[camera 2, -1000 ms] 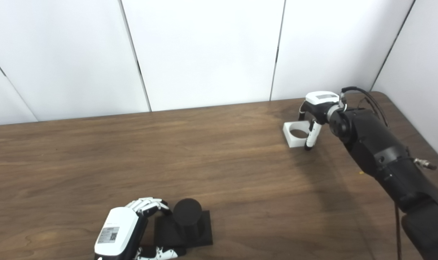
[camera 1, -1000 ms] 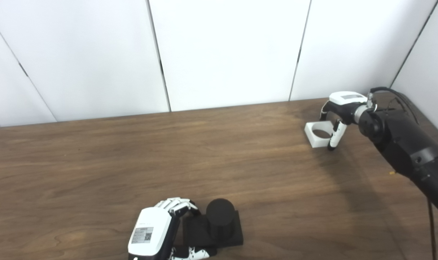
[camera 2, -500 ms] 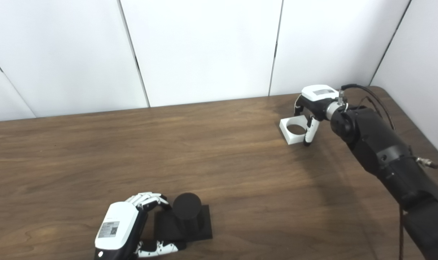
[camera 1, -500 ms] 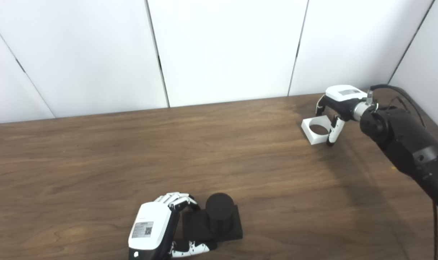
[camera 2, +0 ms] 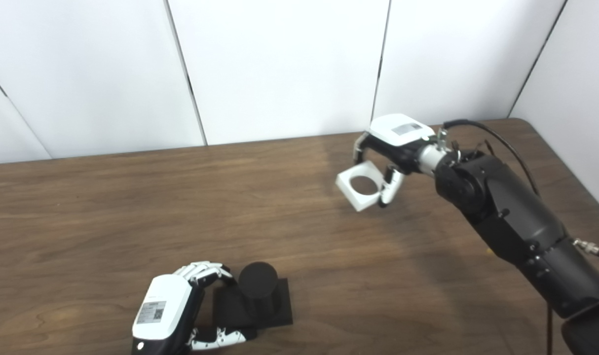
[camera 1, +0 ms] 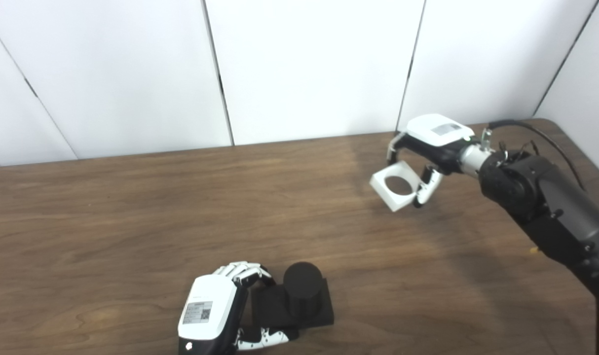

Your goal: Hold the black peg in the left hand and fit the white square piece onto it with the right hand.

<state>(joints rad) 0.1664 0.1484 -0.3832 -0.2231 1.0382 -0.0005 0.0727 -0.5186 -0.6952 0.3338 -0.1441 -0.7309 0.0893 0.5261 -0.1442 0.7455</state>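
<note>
Near front edge of bench [camera 1: 131,207], left of centre: left hand [camera 1: 211,311] wrapped round the square base of the peg [camera 1: 302,288], fingers [camera 1: 240,271] over its far side, thumb along the near side. Base flat on the wood, peg upright, top clear. Judged: hand clamps the base only to steady it and leave the post open from above

Middle of bench between the two hands is bare wood

Toward back right corner: right hand [camera 2: 386,165] pinches the white piece [camera 2: 359,185] by its right side, fingers at the far edge, thumb at the near one. Piece off the bench, tilted, round hole unobstructed; shadow falls on the wood beneath. Edge grip judged deliberate, keeps the hole clear for the peg

Piece well apart from peg. Carry toward the front edge and levelling not yet done
</note>
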